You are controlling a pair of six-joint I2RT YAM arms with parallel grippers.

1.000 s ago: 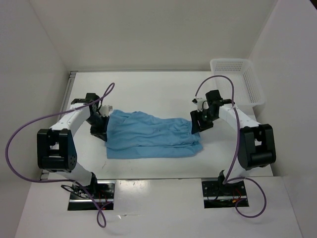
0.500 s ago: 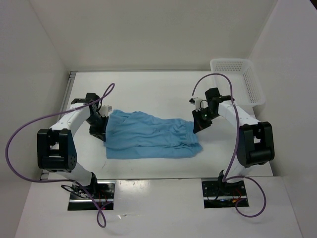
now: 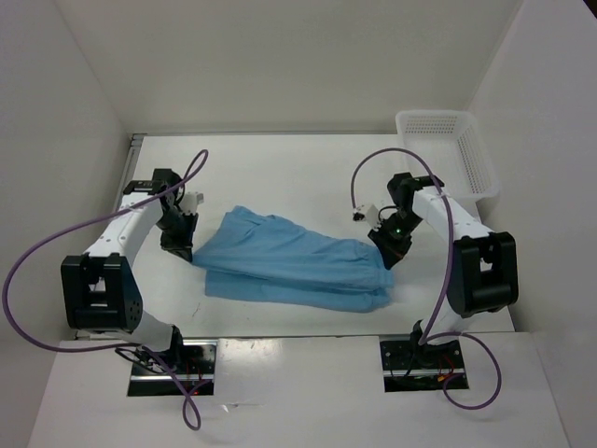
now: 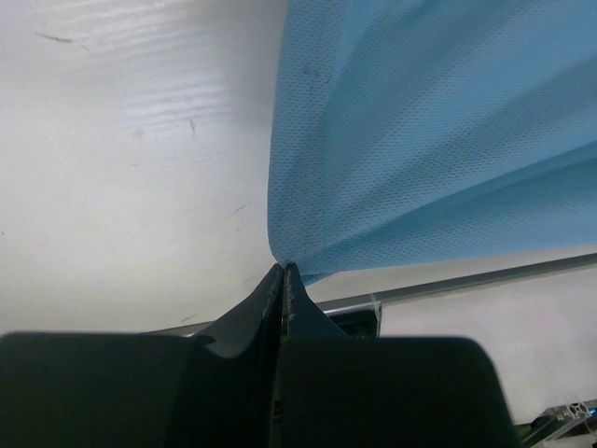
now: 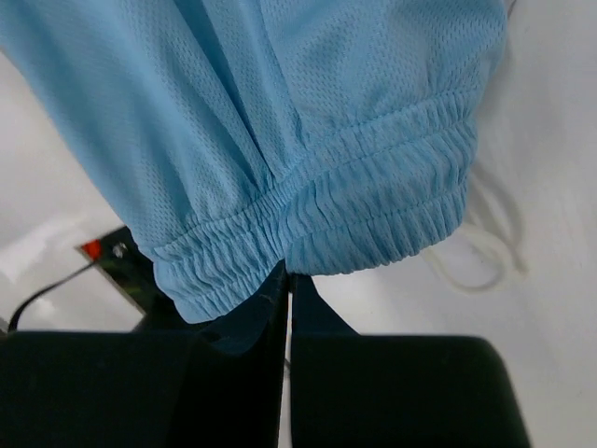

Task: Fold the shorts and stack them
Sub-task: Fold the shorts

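Observation:
The light blue shorts (image 3: 294, 261) lie stretched across the middle of the table, the near edge of their top layer lifted at both ends. My left gripper (image 3: 191, 256) is shut on the left hem corner of the shorts (image 4: 373, 140). My right gripper (image 3: 386, 259) is shut on the gathered elastic waistband of the shorts (image 5: 345, 215) at the right end. A white drawstring (image 5: 480, 252) trails on the table beside the waistband. In both wrist views the black jaws pinch the fabric's edge.
A white mesh basket (image 3: 448, 149) stands at the back right corner of the table (image 3: 298, 177). White walls close in the back and both sides. Purple cables loop from each arm.
The right gripper closed on the waistband. Both grippers rose, pulling the near edge of the shorts' top layer up, so the cloth now lies slanted.

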